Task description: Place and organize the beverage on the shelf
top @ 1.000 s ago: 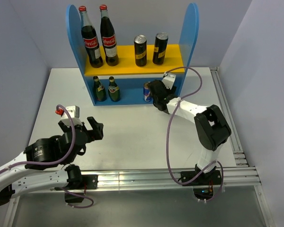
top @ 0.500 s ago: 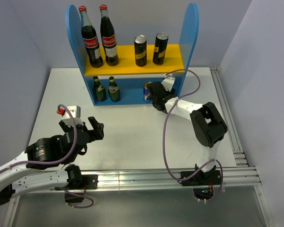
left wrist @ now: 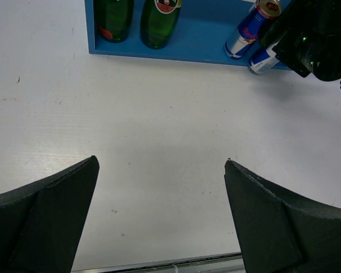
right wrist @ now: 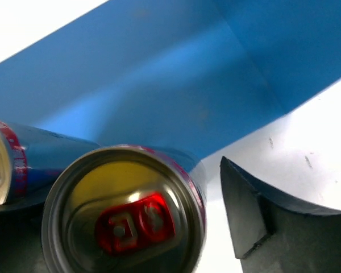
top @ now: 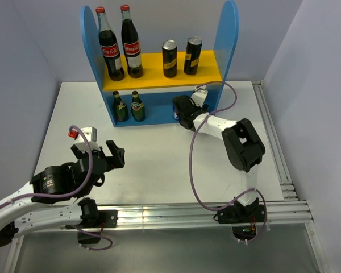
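- The right fingers (top: pixel 183 114) reach into the right end of the shelf (top: pixel 226 34), at its lower tier (left wrist: pixel 204 28).
- A slim can (right wrist: pixel 122 219) stands upright between them at the tier's front edge, its red tab facing the wrist camera.
- Both right fingers show in the wrist view, one just beside the can with a sliver of counter (top: pixel 159 159) between them. I cannot tell whether the can is clamped.
- The other slim can (left wrist: pixel 251 27) stands just beside it, further in on the lower tier.
- Two green bottles (top: pixel 120 107) stand side by side at the tier's left end, well apart from both arms.
- Two tall dark cans (top: pixel 169 58) stand on the yellow upper board, right of two cola bottles (top: pixel 111 45).
- The left fingers (top: pixel 115 154) are spread wide over bare counter with nothing between them, well short of the shelf.
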